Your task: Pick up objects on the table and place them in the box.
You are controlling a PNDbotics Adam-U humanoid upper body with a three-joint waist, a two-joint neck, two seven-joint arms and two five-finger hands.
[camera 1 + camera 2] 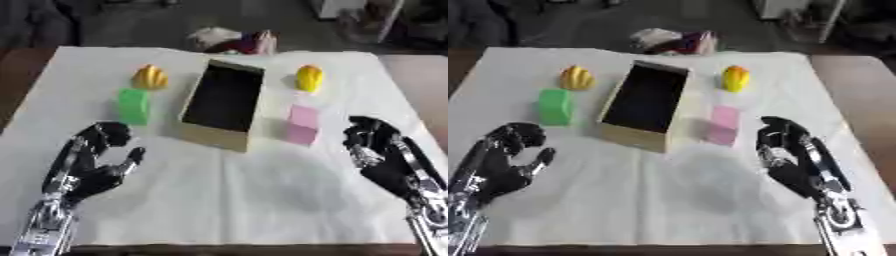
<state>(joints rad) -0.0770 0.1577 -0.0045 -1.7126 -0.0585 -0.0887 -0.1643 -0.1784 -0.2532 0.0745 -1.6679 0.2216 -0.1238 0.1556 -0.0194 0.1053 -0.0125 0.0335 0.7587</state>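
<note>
The pink rectangular block (303, 124) lies on the white cloth just right of the open cardboard box (222, 102), just left of the right hand's fingers, long axis running forward. Both hands, left hand (92, 162) included, are curled and empty

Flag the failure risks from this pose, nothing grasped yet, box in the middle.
1. The pink block and green block stand close to the box walls; a hand reaching in may nudge the box or topple the block.
2. The yellow objects look rounded and lie farthest away, so they may roll when touched.
3. The right hand and left hand both have curled fingers, so they may need to open before approaching.
</note>
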